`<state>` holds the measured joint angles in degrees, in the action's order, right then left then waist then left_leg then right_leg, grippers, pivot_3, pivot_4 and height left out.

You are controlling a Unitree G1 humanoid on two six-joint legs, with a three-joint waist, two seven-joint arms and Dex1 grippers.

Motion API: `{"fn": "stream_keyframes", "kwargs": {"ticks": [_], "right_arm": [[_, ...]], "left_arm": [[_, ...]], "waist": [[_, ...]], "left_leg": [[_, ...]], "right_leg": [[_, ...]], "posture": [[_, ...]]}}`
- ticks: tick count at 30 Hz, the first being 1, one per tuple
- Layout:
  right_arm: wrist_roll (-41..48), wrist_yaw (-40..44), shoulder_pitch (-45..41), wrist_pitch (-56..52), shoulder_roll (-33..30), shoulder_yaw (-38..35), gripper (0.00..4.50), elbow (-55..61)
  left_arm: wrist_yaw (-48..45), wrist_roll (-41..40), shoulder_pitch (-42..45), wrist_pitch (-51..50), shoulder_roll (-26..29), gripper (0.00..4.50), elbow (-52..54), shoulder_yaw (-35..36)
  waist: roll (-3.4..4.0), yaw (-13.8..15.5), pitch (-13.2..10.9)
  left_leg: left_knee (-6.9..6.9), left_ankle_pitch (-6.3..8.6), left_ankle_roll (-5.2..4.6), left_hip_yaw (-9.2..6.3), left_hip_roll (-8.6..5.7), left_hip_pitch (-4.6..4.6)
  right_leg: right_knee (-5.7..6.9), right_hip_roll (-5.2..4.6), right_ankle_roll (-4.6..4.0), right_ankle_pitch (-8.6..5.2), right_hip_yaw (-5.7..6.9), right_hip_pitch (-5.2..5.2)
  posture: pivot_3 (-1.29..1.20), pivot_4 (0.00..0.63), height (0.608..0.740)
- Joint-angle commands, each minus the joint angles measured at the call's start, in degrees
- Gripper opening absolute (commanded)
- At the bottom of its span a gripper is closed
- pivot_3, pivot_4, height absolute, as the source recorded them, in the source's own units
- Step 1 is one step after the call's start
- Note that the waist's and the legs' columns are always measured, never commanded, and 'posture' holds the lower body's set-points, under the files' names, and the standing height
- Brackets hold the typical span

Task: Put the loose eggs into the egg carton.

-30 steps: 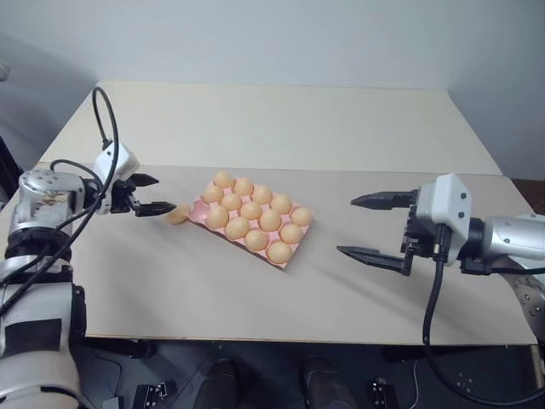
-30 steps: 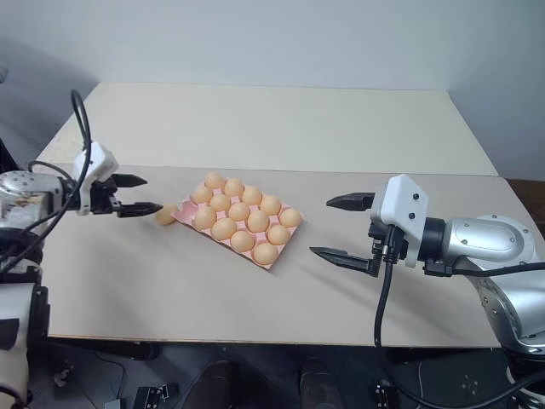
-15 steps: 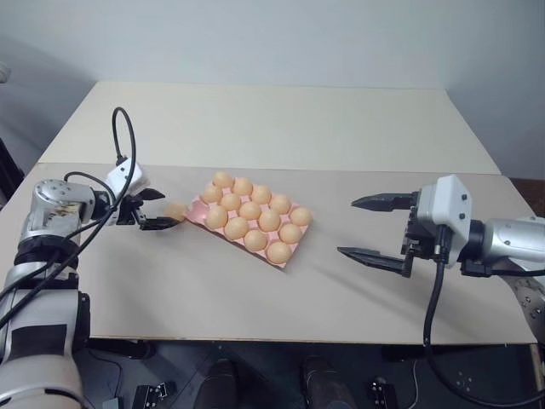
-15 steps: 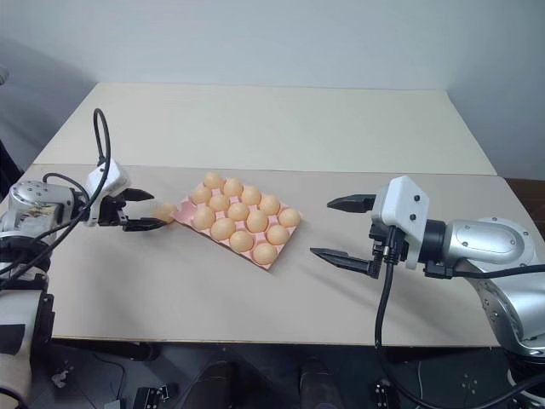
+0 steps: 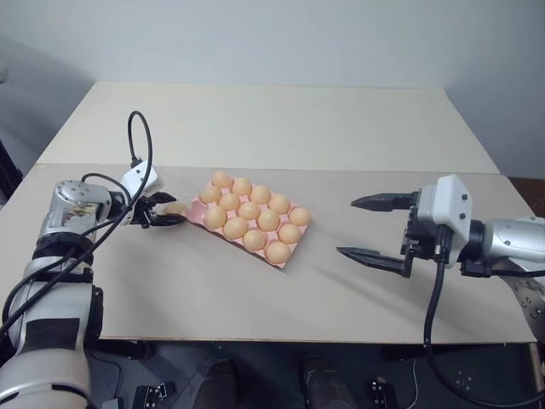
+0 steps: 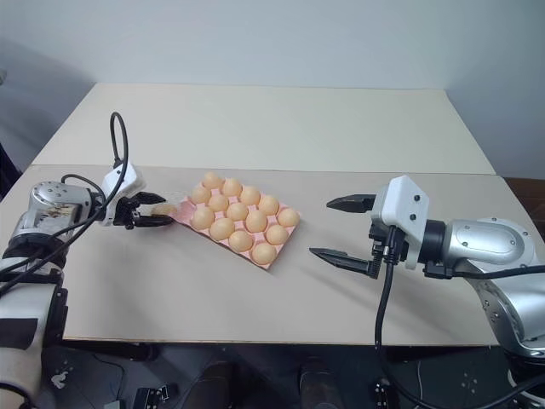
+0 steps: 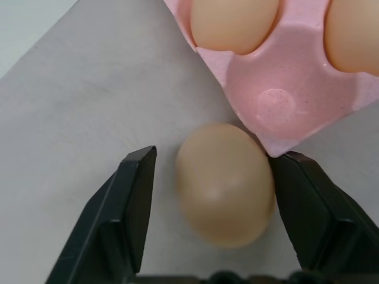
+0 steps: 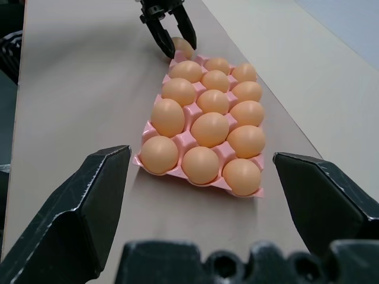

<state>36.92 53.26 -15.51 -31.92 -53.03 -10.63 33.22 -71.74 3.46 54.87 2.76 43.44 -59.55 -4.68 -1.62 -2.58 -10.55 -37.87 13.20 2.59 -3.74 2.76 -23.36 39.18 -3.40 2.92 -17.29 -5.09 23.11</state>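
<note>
Left eye view: desk carries egg carton at centre, nearly full. Right end effector spread wide, empty, well apart from carton. Left end effector fingers straddling loose egg lying on desk, touching carton's empty corner cup; grip not confirmed.

The left gripper reaches low, jaws partly closed; the right gripper hangs raised, jaws spread wide.
</note>
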Motion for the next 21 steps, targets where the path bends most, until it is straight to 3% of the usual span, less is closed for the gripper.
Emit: {"fn": "stream_keyframes", "kwargs": {"ticks": [1, 11, 14, 18, 21], "right_arm": [[1.1, -0.6, -0.2, -0.2, -0.7, -2.7, 4.5, 1.8], [1.0, -0.6, -1.7, 0.4, -0.3, -1.5, 4.5, 0.8], [1.1, -0.3, -2.3, 0.4, -0.2, -1.3, 4.5, 0.6], [1.1, -0.2, -2.3, 0.3, -0.3, -1.2, 4.5, 0.8], [1.2, -0.2, -1.8, 0.1, -0.4, -1.7, 4.5, 1.1]], "left_arm": [[-1.4, -0.3, 0.9, 0.6, 1.9, 3.3, 0.2, 0.7], [-1.9, -0.2, 0.0, 0.0, 3.9, 3.3, 0.7, 0.8], [0.8, -0.1, 0.4, -1.1, 2.7, 2.69, 0.3, 1.0], [1.0, -0.9, 0.5, -1.4, 1.7, 1.53, 0.4, 1.2], [-1.1, -2.0, 0.5, -1.7, 2.3, 1.53, 1.5, 1.8]], "waist": [[0.0, 0.0, 0.0], [0.0, 0.0, 0.0], [0.0, 0.0, 0.0], [0.0, 0.1, 0.0], [0.0, 0.1, 0.0]], "left_leg": [[0.0, 0.0, 0.0, 0.0, 0.0, 0.0], [0.0, 0.0, 0.0, 0.0, 0.0, 0.0], [0.0, 0.0, 0.0, 0.0, 0.0, 0.0], [0.0, 0.0, 0.0, 0.0, 0.0, 0.01], [0.0, 0.0, 0.0, 0.0, 0.0, 0.01]], "right_leg": [[0.0, 0.0, 0.0, 0.0, 0.0, 0.0], [0.0, 0.0, 0.0, 0.0, 0.0, 0.0], [0.0, 0.0, 0.0, 0.0, 0.0, 0.0], [0.0, -0.01, 0.0, 0.0, 0.0, -0.02], [0.0, -0.01, 0.0, 0.0, 0.0, -0.01]], "posture": [[0.0, 0.15, 0.74], [0.0, 0.15, 0.74], [0.0, 0.15, 0.74], [0.0, 0.15, 0.74], [0.0, 0.15, 0.74]]}}
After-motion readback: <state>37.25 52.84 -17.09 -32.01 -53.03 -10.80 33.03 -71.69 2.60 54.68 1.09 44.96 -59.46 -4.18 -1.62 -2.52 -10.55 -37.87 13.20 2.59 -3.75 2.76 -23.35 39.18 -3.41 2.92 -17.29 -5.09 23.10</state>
